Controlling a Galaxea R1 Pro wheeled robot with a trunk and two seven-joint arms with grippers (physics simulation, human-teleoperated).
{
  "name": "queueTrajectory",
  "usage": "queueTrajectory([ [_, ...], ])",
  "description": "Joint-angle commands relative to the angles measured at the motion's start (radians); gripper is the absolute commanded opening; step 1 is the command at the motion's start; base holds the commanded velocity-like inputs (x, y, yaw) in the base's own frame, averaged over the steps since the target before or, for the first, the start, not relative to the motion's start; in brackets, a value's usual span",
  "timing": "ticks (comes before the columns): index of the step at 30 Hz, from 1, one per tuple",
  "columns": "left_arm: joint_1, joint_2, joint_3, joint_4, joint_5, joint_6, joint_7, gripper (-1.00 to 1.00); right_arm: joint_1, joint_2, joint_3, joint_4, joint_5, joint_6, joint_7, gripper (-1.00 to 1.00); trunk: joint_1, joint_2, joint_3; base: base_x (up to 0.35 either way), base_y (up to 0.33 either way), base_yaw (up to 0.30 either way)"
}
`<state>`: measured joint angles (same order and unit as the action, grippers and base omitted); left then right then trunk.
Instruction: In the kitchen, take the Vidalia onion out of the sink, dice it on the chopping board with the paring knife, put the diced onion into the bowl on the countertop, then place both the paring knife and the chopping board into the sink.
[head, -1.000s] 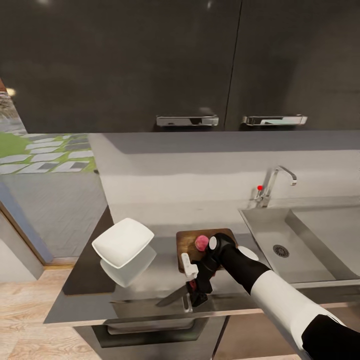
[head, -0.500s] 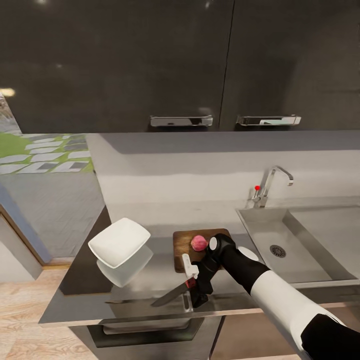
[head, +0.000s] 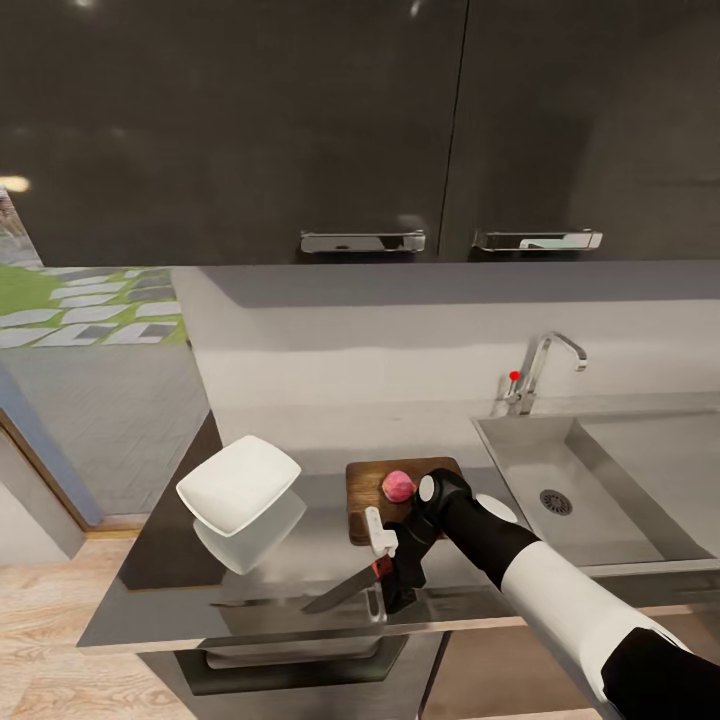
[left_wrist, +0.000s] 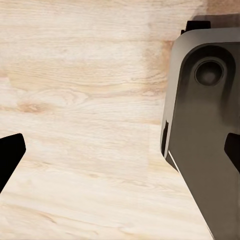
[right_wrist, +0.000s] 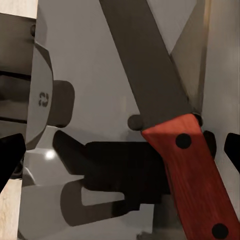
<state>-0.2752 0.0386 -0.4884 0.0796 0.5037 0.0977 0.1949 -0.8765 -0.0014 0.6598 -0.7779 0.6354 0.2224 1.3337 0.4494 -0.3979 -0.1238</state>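
Note:
The pinkish Vidalia onion (head: 398, 485) sits on the brown chopping board (head: 364, 497), on the glossy countertop (head: 300, 560). The paring knife (head: 345, 590) lies near the counter's front edge, with its dark blade pointing left. My right gripper (head: 386, 572) hangs over its orange-red handle (right_wrist: 195, 175). It is open, with one finger on each side of the handle. The white bowl (head: 238, 483) stands left of the board. The steel sink (head: 520, 470) is to the right. My left gripper (left_wrist: 120, 150) is open over wood floor.
A chrome faucet (head: 545, 365) stands behind the sink. Black upper cabinets (head: 300, 130) with chrome handles hang above the pale wall. The counter ends just left of the bowl, beside a glass door. A dark grey part of my base (left_wrist: 205, 125) shows beside the left gripper.
The head camera shifted slightly between one second and half a second ago. Since then the right arm, knife, onion and bowl have held their places.

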Motion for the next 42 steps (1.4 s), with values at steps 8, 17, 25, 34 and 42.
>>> queueTrajectory([
  [8,-0.001,-0.001,-0.009,0.000,0.007,0.004,0.001,1.00,-0.001,0.000,0.001,-0.001,0.001,0.005,0.002,1.00,0.001,-0.002,-0.002,0.000,-0.020,0.000],
  [17,-0.001,-0.002,-0.009,0.000,0.007,0.004,0.001,1.00,-0.001,0.000,0.001,0.000,0.001,0.005,0.001,1.00,0.001,-0.002,-0.002,0.000,-0.005,0.000],
  [25,-0.001,-0.002,-0.009,0.000,0.007,0.004,0.001,1.00,-0.001,0.000,0.001,0.009,0.002,0.005,0.001,1.00,0.001,-0.002,-0.002,0.000,0.000,0.000],
  [34,-0.001,-0.003,-0.009,0.000,0.007,0.004,0.002,1.00,-0.001,0.000,0.002,0.012,0.003,0.004,0.001,1.00,0.001,-0.002,-0.006,0.000,0.000,0.000],
  [42,-0.001,-0.003,-0.009,0.000,0.007,0.004,0.002,1.00,-0.001,0.000,0.001,0.012,0.003,0.003,0.001,1.00,0.001,-0.002,-0.011,0.000,0.000,0.000],
])
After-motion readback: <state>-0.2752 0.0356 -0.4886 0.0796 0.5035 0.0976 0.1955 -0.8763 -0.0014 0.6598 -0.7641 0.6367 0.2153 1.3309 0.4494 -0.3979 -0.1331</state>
